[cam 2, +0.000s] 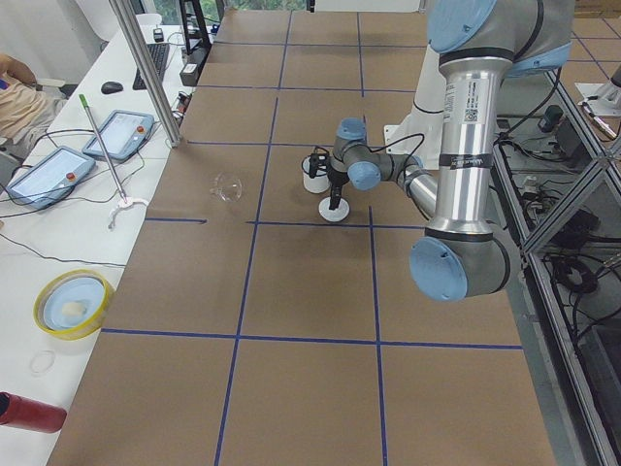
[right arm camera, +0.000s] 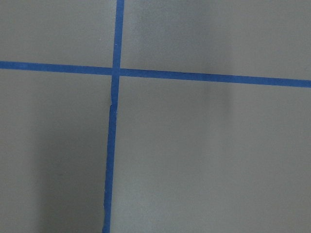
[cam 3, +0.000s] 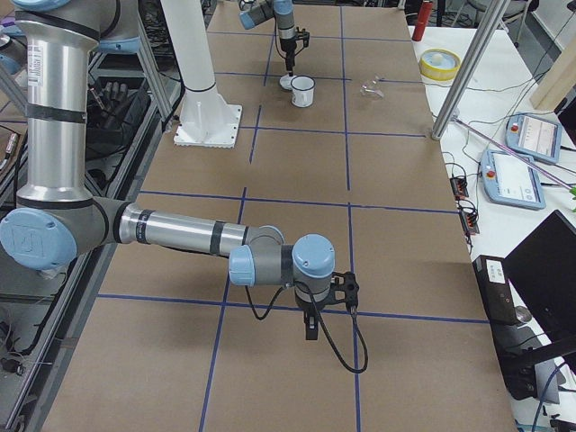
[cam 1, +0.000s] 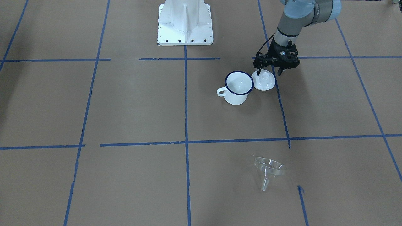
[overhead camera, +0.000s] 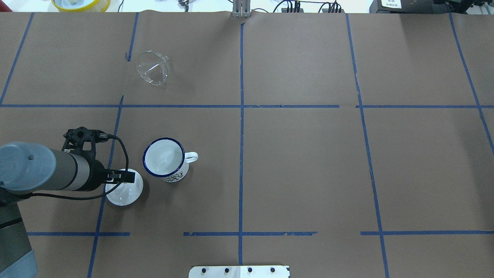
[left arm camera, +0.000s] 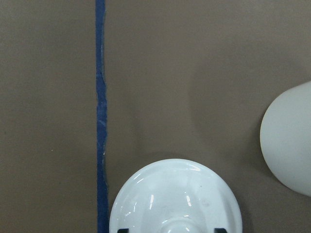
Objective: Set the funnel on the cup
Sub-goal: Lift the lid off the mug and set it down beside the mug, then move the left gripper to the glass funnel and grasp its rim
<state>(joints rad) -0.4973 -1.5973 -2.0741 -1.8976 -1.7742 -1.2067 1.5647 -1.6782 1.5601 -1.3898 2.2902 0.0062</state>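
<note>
The clear funnel (cam 1: 270, 168) lies on its side on the brown table, far from the robot; it also shows in the overhead view (overhead camera: 153, 68). The white cup (cam 1: 238, 86) with a dark blue rim stands upright and empty (overhead camera: 165, 159). My left gripper (cam 1: 268, 73) is open just above a round white knobbed lid (cam 1: 263, 82) next to the cup. In the left wrist view its fingertips (left arm camera: 124, 230) stand either side of the lid's knob. My right gripper (cam 3: 310, 328) shows only in the exterior right view, far from both things; I cannot tell its state.
The lid (overhead camera: 125, 191) lies flat on the table on the cup's side away from its handle (overhead camera: 192, 156). Blue tape lines cross the table. The robot's white base (cam 1: 185, 22) stands at the near edge. A yellow bowl (overhead camera: 81, 4) sits beyond the far edge.
</note>
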